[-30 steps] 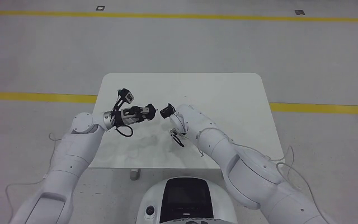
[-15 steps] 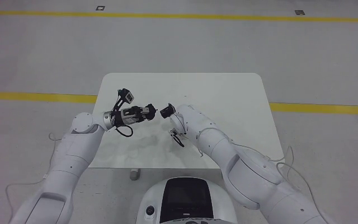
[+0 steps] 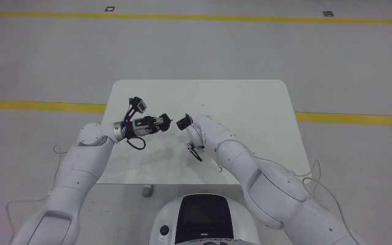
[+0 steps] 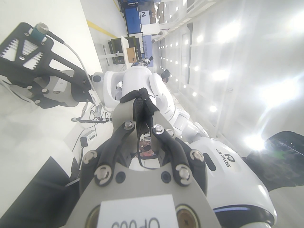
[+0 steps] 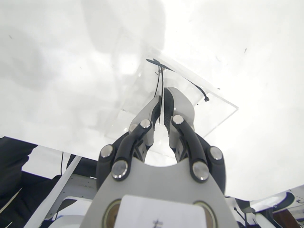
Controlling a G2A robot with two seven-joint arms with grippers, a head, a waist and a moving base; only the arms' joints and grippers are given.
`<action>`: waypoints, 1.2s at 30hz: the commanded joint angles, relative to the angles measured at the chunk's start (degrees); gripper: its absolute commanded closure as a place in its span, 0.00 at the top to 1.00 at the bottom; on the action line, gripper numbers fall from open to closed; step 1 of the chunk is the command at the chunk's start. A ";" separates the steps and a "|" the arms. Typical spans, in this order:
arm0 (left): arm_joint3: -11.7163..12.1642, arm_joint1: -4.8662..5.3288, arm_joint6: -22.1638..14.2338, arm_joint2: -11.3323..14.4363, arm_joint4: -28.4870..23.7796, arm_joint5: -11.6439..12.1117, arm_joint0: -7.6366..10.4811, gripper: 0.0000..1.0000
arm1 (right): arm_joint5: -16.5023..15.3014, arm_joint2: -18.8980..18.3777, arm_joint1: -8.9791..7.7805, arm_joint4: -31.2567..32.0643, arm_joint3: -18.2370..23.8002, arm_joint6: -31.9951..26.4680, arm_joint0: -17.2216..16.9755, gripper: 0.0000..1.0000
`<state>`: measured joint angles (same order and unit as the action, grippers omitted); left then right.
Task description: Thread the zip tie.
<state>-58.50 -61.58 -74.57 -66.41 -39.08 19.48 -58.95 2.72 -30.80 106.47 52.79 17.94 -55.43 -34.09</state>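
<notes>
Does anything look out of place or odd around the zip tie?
Yes: the zip tie loose between the right hand's jaws bends sharply at the clear plate, and its head end lies loose, unthreaded.

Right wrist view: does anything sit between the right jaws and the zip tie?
Nothing visible does. The right gripper has its jaws slightly parted around the zip tie strand, close to the clear plate that the tie runs through.

White bench (image 3: 245,104) stood on grey floor (image 3: 196,55). Far yellow line (image 3: 196,18) ran beyond the bench, and near yellow line (image 3: 49,106) passed under it. Small dark plate (image 3: 109,8) and second plate (image 3: 328,13) sat by the far line. Blue racks (image 4: 133,17) stood behind.
</notes>
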 commanded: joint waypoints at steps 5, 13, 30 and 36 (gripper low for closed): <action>0.00 0.00 0.00 0.00 0.00 0.00 0.00 0.00 | -0.44 -0.43 0.19 -0.07 -0.49 0.12 0.23 0.00; 0.00 0.00 0.00 0.00 0.00 0.00 0.00 0.00 | 0.23 -0.72 0.10 1.10 0.74 -0.19 0.70 0.00; 0.00 0.00 0.00 0.00 0.00 0.00 0.00 0.00 | 3.03 -4.70 -4.30 4.30 10.86 -1.97 -1.42 0.00; 0.00 0.00 0.00 0.00 0.00 0.00 0.00 0.00 | 2.63 -8.27 -7.78 6.29 18.66 -4.09 -4.38 0.00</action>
<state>-58.50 -61.58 -74.57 -66.41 -39.08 19.48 -58.95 5.32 -38.51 99.27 58.56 35.05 -58.99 -37.89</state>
